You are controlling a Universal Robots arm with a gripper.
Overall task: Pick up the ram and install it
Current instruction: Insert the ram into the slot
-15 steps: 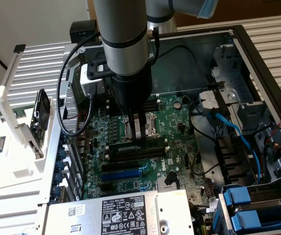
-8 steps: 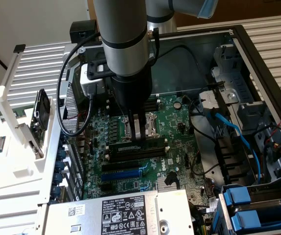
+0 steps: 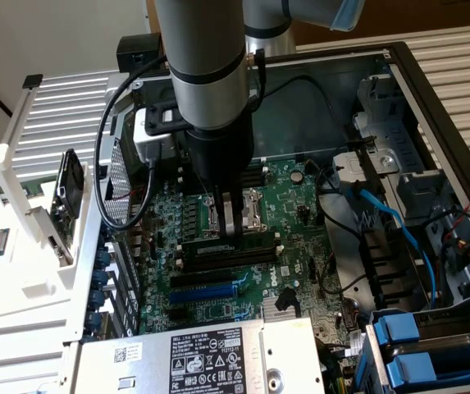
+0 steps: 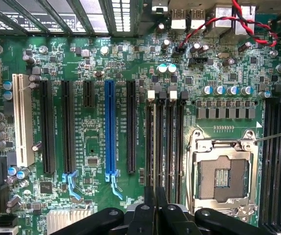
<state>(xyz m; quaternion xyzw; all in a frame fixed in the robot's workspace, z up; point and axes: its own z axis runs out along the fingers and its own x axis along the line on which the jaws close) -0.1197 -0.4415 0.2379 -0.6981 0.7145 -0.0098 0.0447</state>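
The ram [image 3: 222, 247], a thin green stick with a pale label, stands on edge in one of the long black slots [image 4: 169, 147] beside the open processor socket [image 4: 223, 169]. My gripper [image 3: 228, 230] comes straight down onto its top edge, and the fingers are pinched together on it. In the wrist view the gripper [image 4: 155, 205] hangs over the slot row. Its dark fingers [image 4: 149, 215] are nearly touching each other above the slot farthest from the socket. The stick itself is seen edge-on there and is hard to tell from the slot.
The motherboard [image 3: 300, 213] lies inside an open case. A blue slot [image 4: 110, 132] and more black slots lie beside the memory slots. A labelled power supply [image 3: 210, 357] is in front, and blue cables [image 3: 382, 222] and drive bays are at the exterior view's right. A white rack [image 3: 21, 246] is at its left.
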